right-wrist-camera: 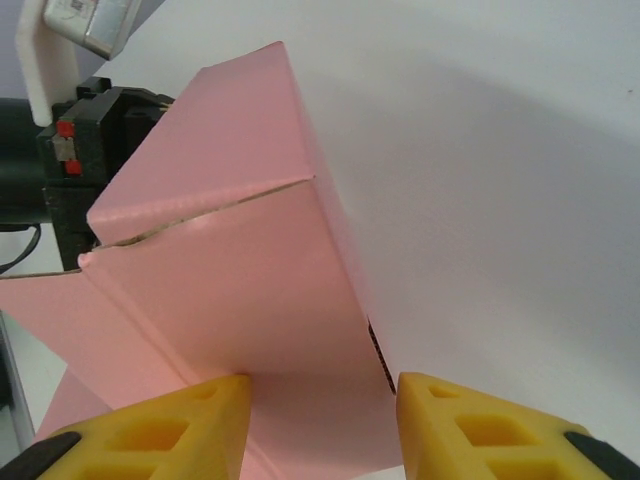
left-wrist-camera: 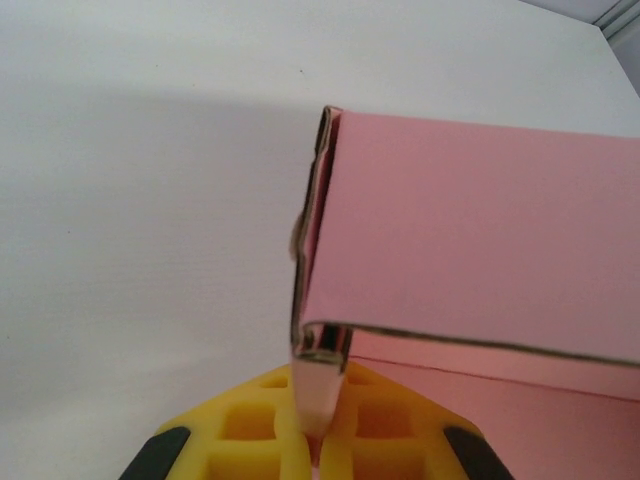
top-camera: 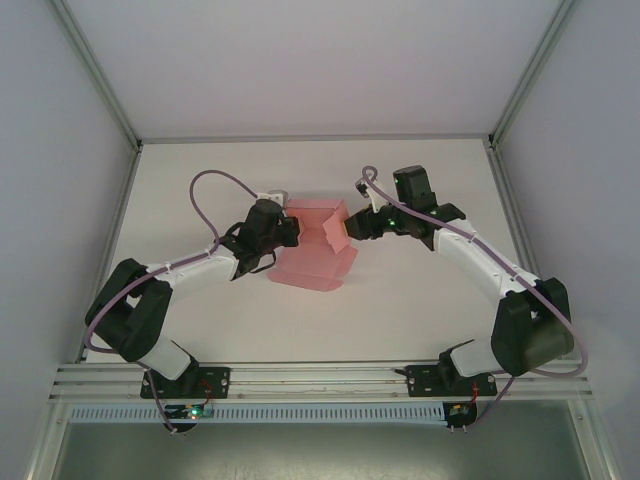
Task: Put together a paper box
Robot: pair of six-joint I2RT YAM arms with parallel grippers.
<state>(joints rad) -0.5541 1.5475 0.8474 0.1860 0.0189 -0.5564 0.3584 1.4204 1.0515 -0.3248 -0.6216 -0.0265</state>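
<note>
Light in the top view is bright and even and comes from above. The white table (top-camera: 420, 310) is nearly washed out, and the arms (top-camera: 200, 265) cast only faint, soft shadows. Fine detail is low.

In the left wrist view a wide, soft grey shadow covers the table left of the box (left-wrist-camera: 470, 220), while the far strip is brighter. The box edge is fairly sharp, with a small glare on the pinched card. The left fingers (left-wrist-camera: 250, 430) are blurred.

In the right wrist view a wide, soft grey shadow lies on the table right of the box. The box is evenly lit, and the right fingers (right-wrist-camera: 170, 435) are soft.
</note>
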